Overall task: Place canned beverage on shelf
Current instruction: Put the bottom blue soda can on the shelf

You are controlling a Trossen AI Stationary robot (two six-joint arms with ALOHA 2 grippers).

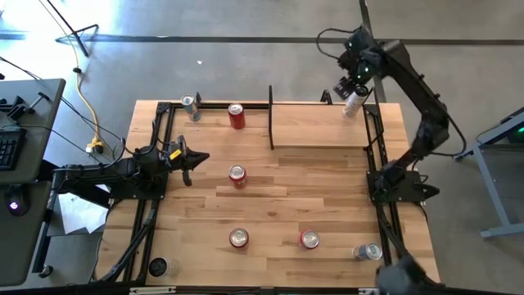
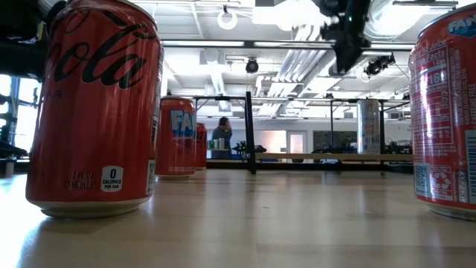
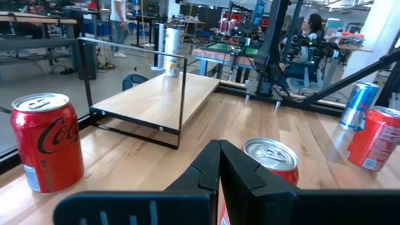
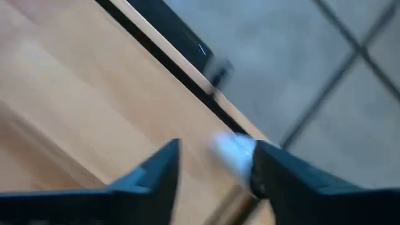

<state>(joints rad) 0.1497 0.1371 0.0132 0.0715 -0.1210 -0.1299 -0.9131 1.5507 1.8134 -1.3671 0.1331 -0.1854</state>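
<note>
Job: put a drink can on the shelf (image 1: 319, 123).
Shelf: a low wood ledge with thin black bars, at the far side of the table (image 1: 270, 205), with a black wall at one end so cans do not slide off.
Silver can (image 1: 354, 102): it stands upright at the far right corner of the shelf, close to the edge.
Right gripper (image 1: 350, 90): it is right above the silver can. In its own camera the two dark fingers sit apart, with the can's pale top between them. They have let the can go.
My guess: the can looks set down, so this part seems close to done.
Left gripper (image 1: 196, 160): its fingers are squeezed together with nothing in them. It waits raised by the left side of the table, out of the way.
Red cans: one (image 1: 237, 116) stands left of the black wall, one (image 1: 237, 175) in the middle, two (image 1: 238, 238) near the front.
Risk: the silver can is close to the edge, so a bump could tip it.
</note>
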